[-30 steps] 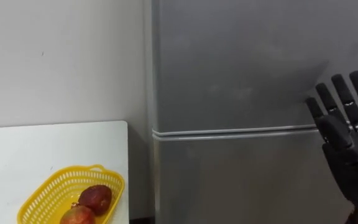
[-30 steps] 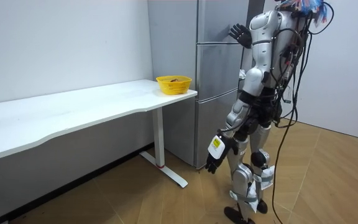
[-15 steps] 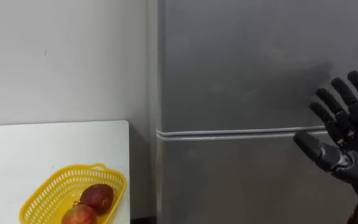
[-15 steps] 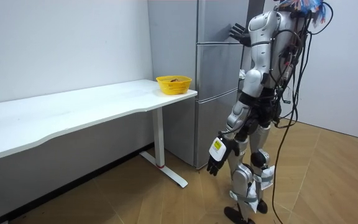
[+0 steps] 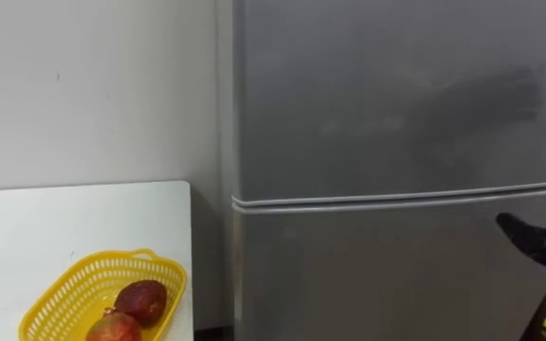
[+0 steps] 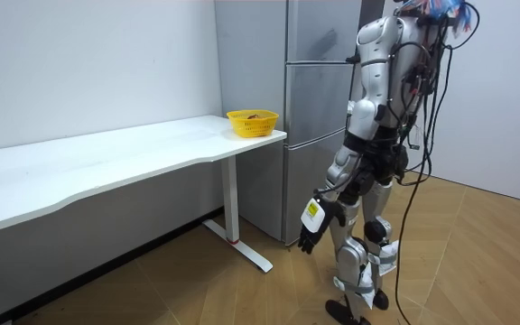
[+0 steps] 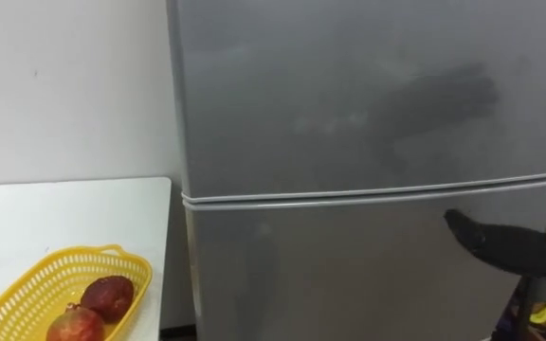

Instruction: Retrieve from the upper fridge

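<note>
Grey steel three-door fridge (image 5: 387,114) stands shut in the left eye view, beside one white desk (image 5: 64,218); one yellow plastic basket (image 5: 50,308) holds two round red fruits (image 5: 140,301). Right eye view: the right hand (image 7: 496,244), released, thumb spread, sits near the door seam; it should hook the upper door's edge and pull steadily, I judge. Room view: the left hand (image 6: 310,230) hangs relaxed.

Shell: silver-grey plates on torso, arms and legs, dark at the joints.
Cables: black bundle down the back, on the side away from the fridge (image 6: 310,135); red and blue strands at the head.
Right hand (image 7: 500,244): black, glossy.
Left hand (image 6: 311,226): black, yellowish tag at its back.
</note>
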Available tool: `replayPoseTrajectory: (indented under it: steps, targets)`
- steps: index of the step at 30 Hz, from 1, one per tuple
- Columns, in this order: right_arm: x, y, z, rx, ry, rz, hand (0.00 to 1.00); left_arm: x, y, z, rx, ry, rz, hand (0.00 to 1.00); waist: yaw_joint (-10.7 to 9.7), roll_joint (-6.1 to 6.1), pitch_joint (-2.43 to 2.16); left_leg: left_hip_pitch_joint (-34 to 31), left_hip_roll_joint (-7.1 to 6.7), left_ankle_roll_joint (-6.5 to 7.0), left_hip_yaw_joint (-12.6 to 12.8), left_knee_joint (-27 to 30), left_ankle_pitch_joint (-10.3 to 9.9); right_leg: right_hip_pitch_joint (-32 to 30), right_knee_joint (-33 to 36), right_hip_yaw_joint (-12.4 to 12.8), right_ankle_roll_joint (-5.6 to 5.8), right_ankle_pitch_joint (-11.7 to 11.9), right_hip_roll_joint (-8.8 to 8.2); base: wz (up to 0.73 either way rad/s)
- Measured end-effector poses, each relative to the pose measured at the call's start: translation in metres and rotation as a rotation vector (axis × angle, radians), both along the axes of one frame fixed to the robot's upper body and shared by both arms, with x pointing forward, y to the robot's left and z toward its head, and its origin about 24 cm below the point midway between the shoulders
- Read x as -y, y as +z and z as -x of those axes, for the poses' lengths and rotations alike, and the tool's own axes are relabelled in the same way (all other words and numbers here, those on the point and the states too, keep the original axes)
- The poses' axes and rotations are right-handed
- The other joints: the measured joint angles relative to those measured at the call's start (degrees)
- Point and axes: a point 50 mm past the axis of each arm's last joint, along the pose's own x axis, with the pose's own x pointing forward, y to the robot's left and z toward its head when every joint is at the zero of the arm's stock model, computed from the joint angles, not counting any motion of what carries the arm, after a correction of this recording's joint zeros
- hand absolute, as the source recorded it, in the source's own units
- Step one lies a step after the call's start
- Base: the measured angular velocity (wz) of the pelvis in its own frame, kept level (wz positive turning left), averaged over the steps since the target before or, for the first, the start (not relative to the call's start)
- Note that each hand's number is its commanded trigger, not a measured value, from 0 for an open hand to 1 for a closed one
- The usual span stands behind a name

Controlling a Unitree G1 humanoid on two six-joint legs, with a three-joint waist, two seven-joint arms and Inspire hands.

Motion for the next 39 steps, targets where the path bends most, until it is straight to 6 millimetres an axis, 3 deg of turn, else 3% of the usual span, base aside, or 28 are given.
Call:
replayPoseTrajectory:
  steps: [6, 8, 15, 20, 26, 30, 39]
  targets:
    - [0.025, -0.041, 0.017, -0.132, -0.207, 0.031, 0.00, -0.001, 0.000, 0.000, -0.006, 0.010, -0.003, 0.00, -0.5, -0.34, -0.20, 0.2, -0.04, 0.01, 0.3, 0.0, 0.0, 0.5, -0.1, 0.3, 0.11, 0.1, -0.16, -0.03]
    - [0.038, -0.071, 0.028, -0.244, -0.287, -0.006, 0.00, -0.001, 0.000, 0.000, -0.010, 0.014, -0.009, 0.00, -0.8, -0.34, -0.21, 0.2, -0.09, 0.01, 0.3, -0.1, 0.0, 0.9, -0.1, 0.2, 0.20, 0.0, -0.23, 0.04]
    - [0.053, -0.141, 0.062, -0.528, -0.429, -0.164, 0.00, -0.003, 0.002, 0.002, -0.020, 0.031, -0.029, 0.00, -1.0, -0.36, -0.11, 0.4, -0.20, 0.04, 0.3, -0.9, 0.0, 0.3, 0.0, 0.5, 0.26, -0.1, -0.09, 0.00]
    - [0.053, -0.218, 0.104, -0.870, -0.535, -0.334, 0.00, -0.003, 0.003, -0.001, -0.019, 0.027, -0.043, 0.00, 0.0, -0.28, -0.21, 0.9, -0.11, 0.03, 0.4, -1.1, 0.0, 0.7, -0.3, 0.4, 0.26, -0.1, -0.07, 0.02]
    - [0.044, -0.253, 0.134, -1.043, -0.585, -0.456, 0.00, -0.003, 0.003, 0.005, -0.048, 0.026, -0.048, 0.00, 0.3, 1.27, -0.03, 1.9, -0.25, 0.04, 0.1, -1.1, 0.0, 1.5, -0.5, 0.5, 0.49, -0.3, -0.31, -0.01]
    - [0.040, -0.268, 0.151, -1.136, -0.599, -0.505, 0.00, -0.002, 0.003, 0.003, -0.042, 0.016, -0.049, 0.00, 0.2, 1.04, -0.02, 1.8, -0.29, 0.04, -0.2, -1.1, 0.0, 1.4, -0.4, -0.1, 0.47, -0.7, -0.43, 0.07]
    - [0.017, -0.302, 0.208, -1.411, -0.637, -0.636, 0.00, -0.003, 0.003, 0.001, -0.036, 0.017, -0.050, 0.00, 0.3, 0.91, 0.11, 2.1, -0.28, 0.04, -1.3, -1.0, 0.0, 2.6, -1.1, -0.5, 0.49, -0.9, -0.41, 0.03]
